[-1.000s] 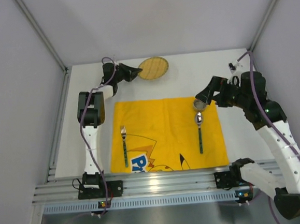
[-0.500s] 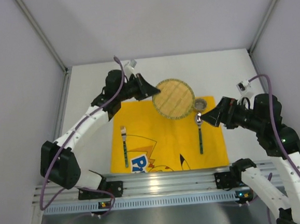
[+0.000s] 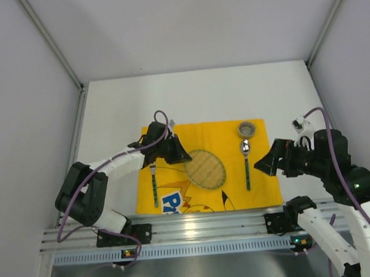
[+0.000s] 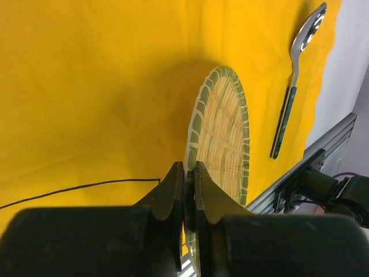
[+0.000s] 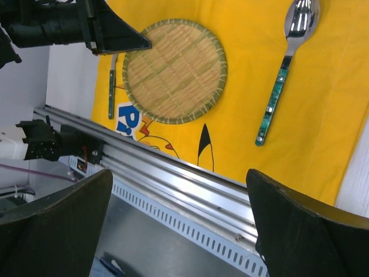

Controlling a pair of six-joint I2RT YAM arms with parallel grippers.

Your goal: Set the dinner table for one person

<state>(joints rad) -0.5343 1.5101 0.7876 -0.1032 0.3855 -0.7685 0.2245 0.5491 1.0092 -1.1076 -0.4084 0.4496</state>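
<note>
A round woven bamboo plate (image 3: 205,169) is held tilted just over the yellow cartoon mat (image 3: 204,137) in the middle of the white dinner table (image 3: 194,96). My left gripper (image 3: 184,156) is shut on the plate's left rim; the left wrist view shows the rim (image 4: 193,150) pinched between the fingers, and the plate also shows in the right wrist view (image 5: 174,70). A fork (image 3: 153,179) lies left of the plate, a spoon (image 3: 246,162) right of it, a small metal cup (image 3: 246,129) above the spoon. My right gripper (image 3: 267,164) is open and empty, right of the spoon.
A ribbed aluminium rail (image 3: 204,223) runs along the table's near edge, with both arm bases on it. White walls stand on the left, right and far sides. The spoon (image 5: 283,69) and the rail (image 5: 190,184) show in the right wrist view.
My left gripper carried the bamboo plate from the far table edge down to the middle of the mat. My right arm drew back toward the near right.
</note>
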